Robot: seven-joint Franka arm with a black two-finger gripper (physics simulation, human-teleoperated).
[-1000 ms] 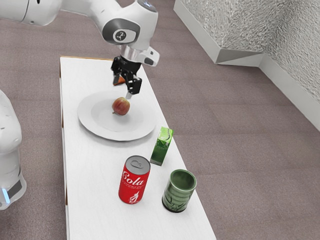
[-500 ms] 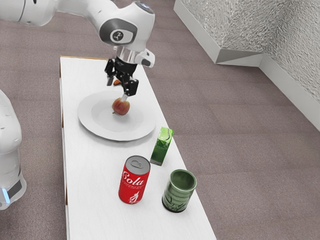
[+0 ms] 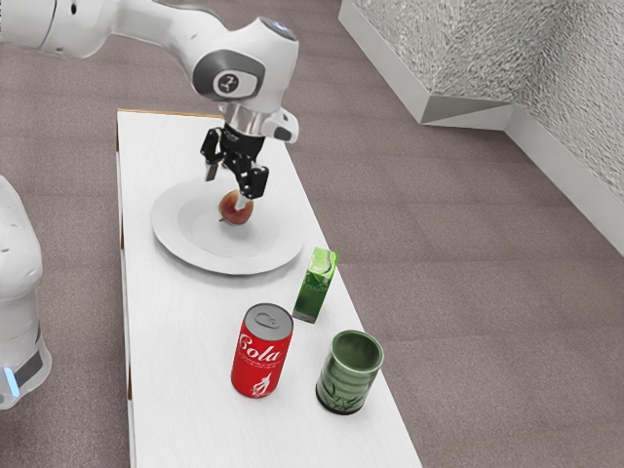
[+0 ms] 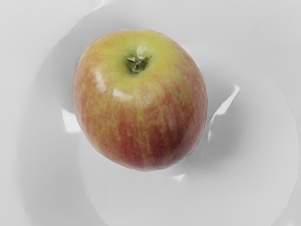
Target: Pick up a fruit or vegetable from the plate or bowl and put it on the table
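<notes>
Table (image 3: pixel 180 331) in white is seen under everything that is to be worked with, and the stretch between plate and can might be judged a fair landing spot. Over its far end the white arm (image 3: pixel 175 27) is reached in from the exterior view's upper left. Below the hand, the broad white plate (image 3: pixel 180 244) is set; its raised rim should be cleared with good lift once the fruit is held. The black gripper (image 3: pixel 226 191) is spread, with nothing clasped: its fingers (image 3: pixel 211 172) are parted, one tip being overlapped with the fruit in the exterior view, so whether it is touched cannot be told. A small sideways correction may be needed so that the fruit is centred before any further lowering; otherwise it could be nudged and rolled. The red cola can (image 3: pixel 261 351), the green cup (image 3: pixel 349 372) and the green drink carton (image 3: pixel 315 285) are stood on the near side of the plate and should be given a wide berth during the carry. The red-and-yellow apple (image 4: pixel 141 108) is rested in the plate's shallow well. Its round flanks are best gripped at the widest part, with even, gentle closing, and the stem (image 4: pixel 137 63) is best left unpinched, as a high grip could slip.
</notes>
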